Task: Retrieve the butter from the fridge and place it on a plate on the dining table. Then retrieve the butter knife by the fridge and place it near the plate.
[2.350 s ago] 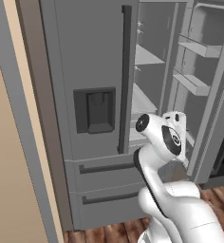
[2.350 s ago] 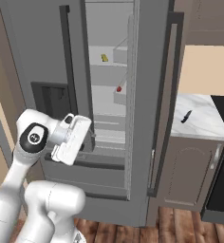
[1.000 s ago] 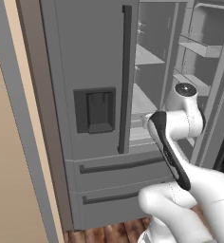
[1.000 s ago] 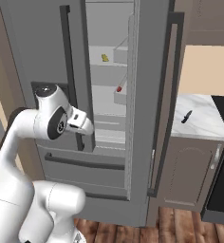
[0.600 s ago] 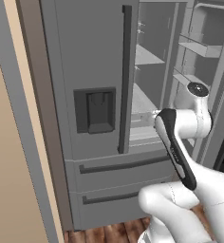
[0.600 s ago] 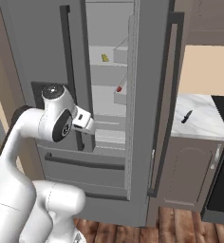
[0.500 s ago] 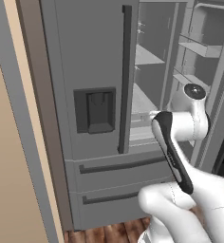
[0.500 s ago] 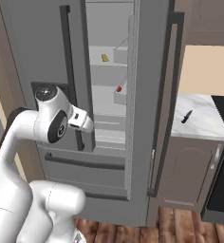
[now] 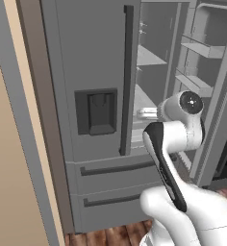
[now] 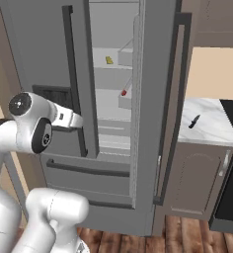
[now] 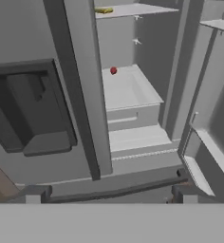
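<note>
The fridge (image 10: pixel 113 123) is standing with its right door swung wide open and its left door shut, the dark dispenser recess (image 9: pixel 96 112) showing on the closed door beside the long dark handle (image 9: pixel 127 77); the white arm is reaching toward the open compartment, its hand hanging level with the lower shelves just beside the edge of the closed door. The gripper (image 11: pixel 109 195) is holding its two dark tips spread wide at the bottom of the hand view, pinching nothing and touching nothing. The butter (image 10: pixel 109 60) is lying on an upper shelf inside the fridge, well above the hand; in the hand view it is showing as a slim yellow stick (image 11: pixel 103 10) at the top edge. A tiny red round item (image 11: pixel 113 70) is sitting on the shelf below it, toward the back, also visible from the right base view (image 10: pixel 123 92). The butter knife (image 10: pixel 194 121) is lying on the white marble counter (image 10: pixel 207 133) to the right of the fridge, apart from the open door. Two grey drawers (image 9: pixel 120 185) are sitting closed under the doors; wooden flooring (image 10: pixel 187 237) is running beneath.
</note>
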Tool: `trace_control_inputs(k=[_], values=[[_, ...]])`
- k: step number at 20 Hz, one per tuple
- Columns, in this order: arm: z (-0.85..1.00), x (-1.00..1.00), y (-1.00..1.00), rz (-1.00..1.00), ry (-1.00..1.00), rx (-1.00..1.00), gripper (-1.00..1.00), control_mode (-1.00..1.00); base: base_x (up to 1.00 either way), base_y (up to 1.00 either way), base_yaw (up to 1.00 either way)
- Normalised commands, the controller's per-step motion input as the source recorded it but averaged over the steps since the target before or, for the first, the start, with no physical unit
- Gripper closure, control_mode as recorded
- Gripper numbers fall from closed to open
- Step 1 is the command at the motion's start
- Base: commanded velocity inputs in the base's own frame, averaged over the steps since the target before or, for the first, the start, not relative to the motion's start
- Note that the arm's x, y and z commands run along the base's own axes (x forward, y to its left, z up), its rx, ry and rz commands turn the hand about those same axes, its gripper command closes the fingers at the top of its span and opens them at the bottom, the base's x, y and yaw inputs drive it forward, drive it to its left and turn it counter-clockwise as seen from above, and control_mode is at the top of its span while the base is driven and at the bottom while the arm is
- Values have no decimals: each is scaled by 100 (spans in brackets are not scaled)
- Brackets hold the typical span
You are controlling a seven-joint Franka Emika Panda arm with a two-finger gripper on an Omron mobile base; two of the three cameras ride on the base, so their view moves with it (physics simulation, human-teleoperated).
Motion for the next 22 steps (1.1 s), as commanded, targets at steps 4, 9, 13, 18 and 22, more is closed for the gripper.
trace_control_inputs(k=[4,9,13,18,22], values=[[46,0,36,1,0,0,-100,-100,0,0,0],[40,0,22,1,0,0,-100,-100,0,0,0],[20,0,19,0,0,-3,-100,-100,0,0,0],[2,11,1,0,0,0,-100,-100,0,0,0],[0,20,0,0,-4,0,-100,-100,0,0,0]])
